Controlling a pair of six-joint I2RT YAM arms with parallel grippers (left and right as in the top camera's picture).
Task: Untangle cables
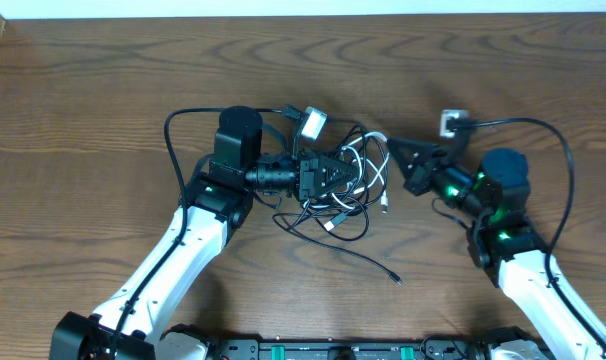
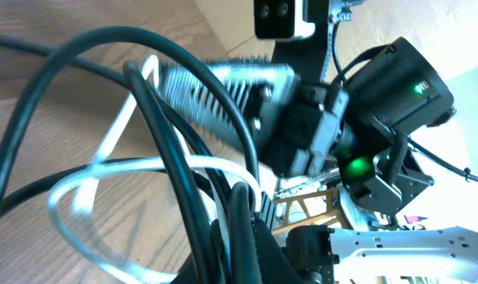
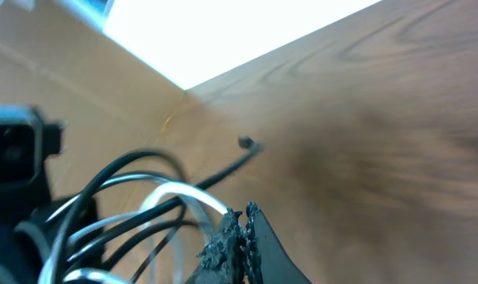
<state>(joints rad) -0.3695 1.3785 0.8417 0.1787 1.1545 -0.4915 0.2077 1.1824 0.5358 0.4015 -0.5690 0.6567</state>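
Note:
The cables hang in a tangle above mid-table: several black cords point(image 1: 328, 235) looped with a white one point(image 1: 378, 160). My left gripper point(image 1: 333, 180) sits in the middle of the tangle. In the left wrist view it point(image 2: 239, 237) is shut on black cords point(image 2: 192, 181) that run between its fingers, and the white cord point(image 2: 128, 166) loops beside them. My right gripper point(image 1: 395, 148) points at the tangle's right edge. Its jaws point(image 3: 243, 213) are pressed together; the white cord point(image 3: 184, 193) reaches the left fingertip and passes behind it. Black cords point(image 3: 121, 170) curve to its left.
One black cord trails toward the front and ends in a small plug point(image 1: 396, 279). Another plug end point(image 3: 245, 143) hangs in the air beyond the right gripper. The table's far edge point(image 1: 303, 16) runs along the top, with bare wood on both sides of the arms.

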